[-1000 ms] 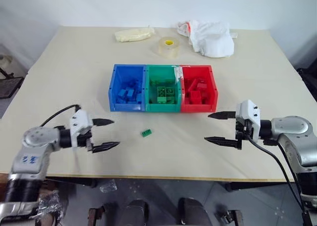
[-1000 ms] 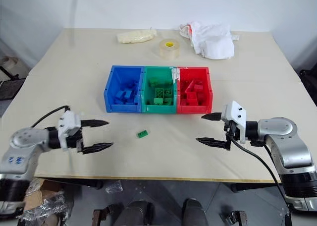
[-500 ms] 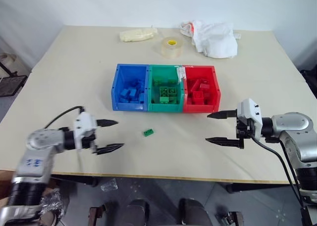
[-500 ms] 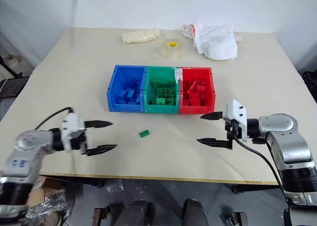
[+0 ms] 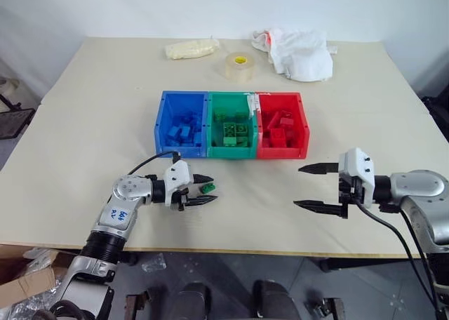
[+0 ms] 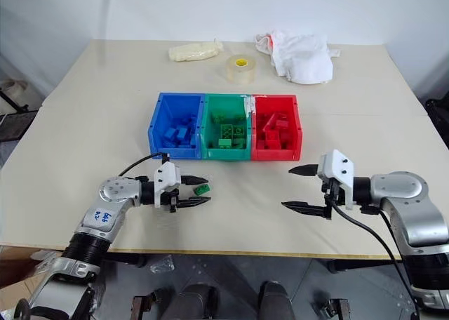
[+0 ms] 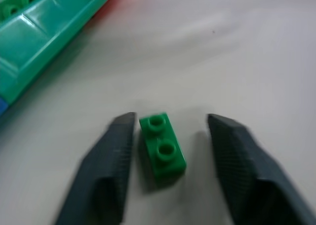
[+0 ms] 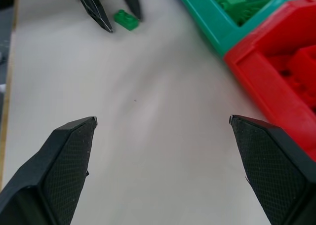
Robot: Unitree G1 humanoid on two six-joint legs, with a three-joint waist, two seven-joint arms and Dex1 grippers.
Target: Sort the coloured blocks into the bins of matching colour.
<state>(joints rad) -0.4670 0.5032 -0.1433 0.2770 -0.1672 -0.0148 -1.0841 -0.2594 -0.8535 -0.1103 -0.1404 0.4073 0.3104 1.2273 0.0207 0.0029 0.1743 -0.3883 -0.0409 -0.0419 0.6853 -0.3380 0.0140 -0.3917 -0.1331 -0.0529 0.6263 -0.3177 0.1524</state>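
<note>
Left claw (image 7: 170, 131): my pick of the last loose block is in hand. Its fingers straddle the green block (image 7: 162, 152) on the table (image 5: 91, 109), one touching, the other just apart, not yet clamped. Next I must pinch, lift and carry it to the green bin (image 5: 231, 102), the middle of three. Right claw (image 5: 319, 188): fingers wide apart, holding nothing.

Bright even light, blurred wrist views

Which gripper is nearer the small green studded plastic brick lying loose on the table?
Left. The left gripper has the green brick between its fingers; the right gripper hangs well off to the brick's right.
</note>
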